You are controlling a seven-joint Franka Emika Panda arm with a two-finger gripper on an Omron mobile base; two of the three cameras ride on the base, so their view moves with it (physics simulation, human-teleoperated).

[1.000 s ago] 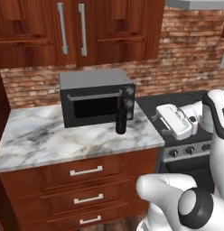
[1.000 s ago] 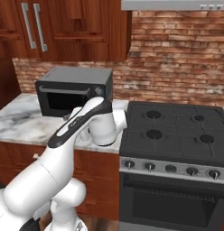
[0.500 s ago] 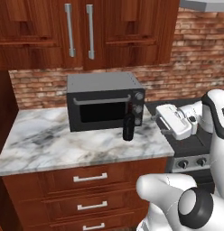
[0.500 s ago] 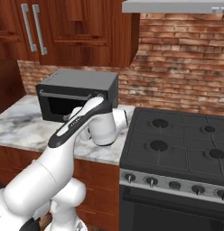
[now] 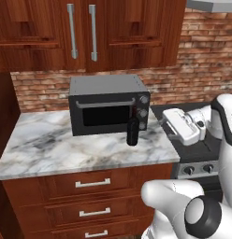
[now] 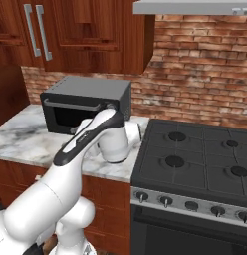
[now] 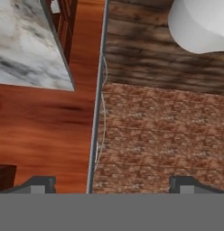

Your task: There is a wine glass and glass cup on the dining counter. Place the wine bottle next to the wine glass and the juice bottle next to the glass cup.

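A black bottle with a narrower neck, which I take for the wine bottle [image 5: 132, 132], stands upright on the kitchen counter just in front of the microwave's right end. My gripper [image 5: 170, 125] hangs to the right of it at about the same height, over the counter's right edge, apart from the bottle. In the hand view my gripper [image 7: 111, 182] is open with nothing between its widely spread fingertips [image 7: 41, 182]. It looks at the wood floor, a marble corner and brick. The wine glass, glass cup, juice bottle and dining counter are out of view.
A black microwave [image 5: 108, 109] [image 6: 85, 104] sits at the back of the marble counter [image 5: 52, 149]. A black stove [image 6: 195, 164] adjoins it on the right, under a hood [image 6: 195, 7]. Wood cabinets [image 5: 90, 32] hang above, with drawers [image 5: 92, 184] below.
The whole scene has shifted right and down in the left base view, so the base has moved. The arm keeps its pose, and the bottle stays by the microwave.
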